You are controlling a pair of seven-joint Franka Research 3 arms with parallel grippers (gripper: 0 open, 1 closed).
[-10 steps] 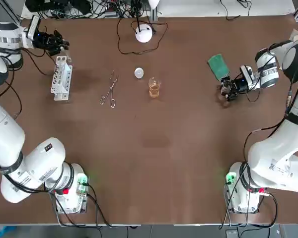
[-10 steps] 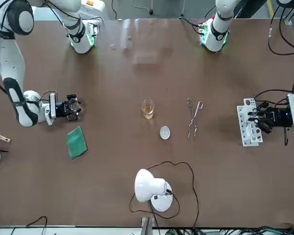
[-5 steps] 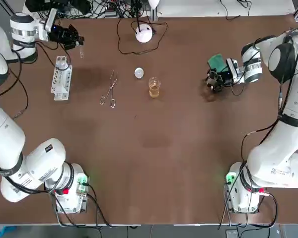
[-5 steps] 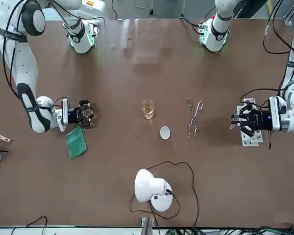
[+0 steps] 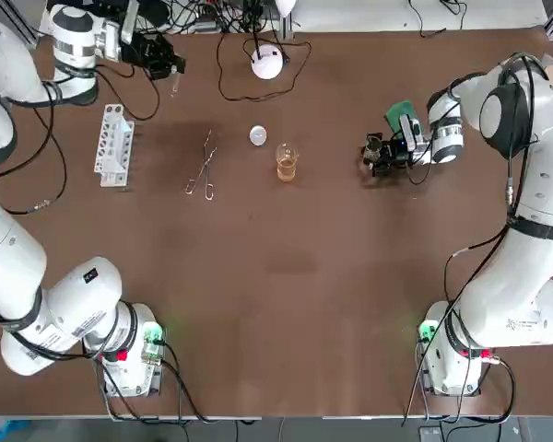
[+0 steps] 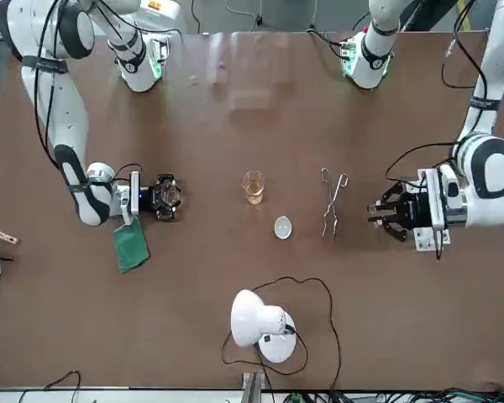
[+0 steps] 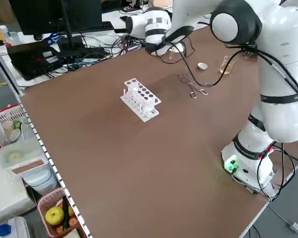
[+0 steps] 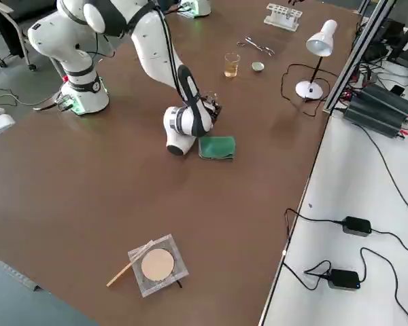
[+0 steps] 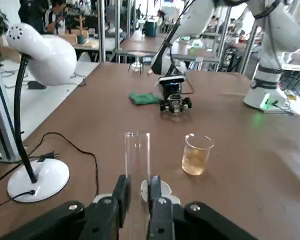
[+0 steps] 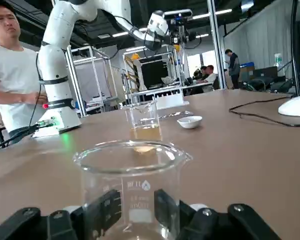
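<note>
Left gripper (image 5: 170,66) is holding an empty glass test tube (image 9: 136,155). Fingers (image 9: 121,192) are clamping it from both sides, and the tube is sticking out past the fingertips. The gripper is hanging over the far-left part of the table (image 5: 286,304). In the front view it is sitting between the white test tube rack (image 5: 113,145) and the metal tongs (image 5: 203,168), clear of both. I can't tell the tube's tilt against the table.

Right gripper (image 5: 373,155) is gripping an empty glass beaker (image 10: 132,180), with the fingers (image 10: 105,210) closed against its lower wall and the spout rim up. It is sitting low, just beside the folded green cloth (image 5: 402,120), on the side facing table centre. I can't tell whether the beaker base is touching the table.

Between the two grippers:
- A small beaker with amber liquid (image 5: 287,163) is standing upright near mid-table.
- A small white dish (image 5: 258,136) is lying just beyond it.
- The tongs are lying flat a bit further toward the rack.
- The white desk lamp (image 5: 267,62) is standing at the far edge, with its cable looping on the table.

The right wrist camera is lining up the held beaker with the amber one behind it. It is also showing a person (image 10: 15,75) in a white T-shirt standing off the table.
</note>
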